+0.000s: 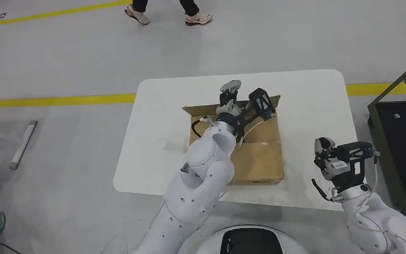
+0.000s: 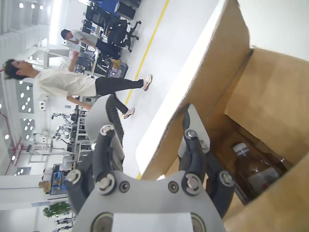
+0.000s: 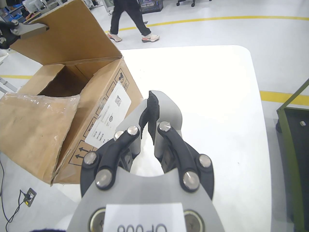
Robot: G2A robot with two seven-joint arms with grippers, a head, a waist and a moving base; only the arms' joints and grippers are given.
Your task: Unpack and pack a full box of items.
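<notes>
At the lower right of the top view, the right gripper (image 1: 339, 162) is held by the worktop (image 1: 304, 101) edge, fingers closed on nothing. At centre stands the box (image 1: 260, 162), a bottle (image 2: 256, 167) inside. The left gripper (image 2: 148, 105) is set at the far flap (image 2: 224, 49), fingers spread.

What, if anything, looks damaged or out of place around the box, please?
One flap of the cardboard box is torn. Its edge is ragged, with crinkled clear tape clinging to it, and it lies folded inward over the box while the opposite flap stands up.
</notes>
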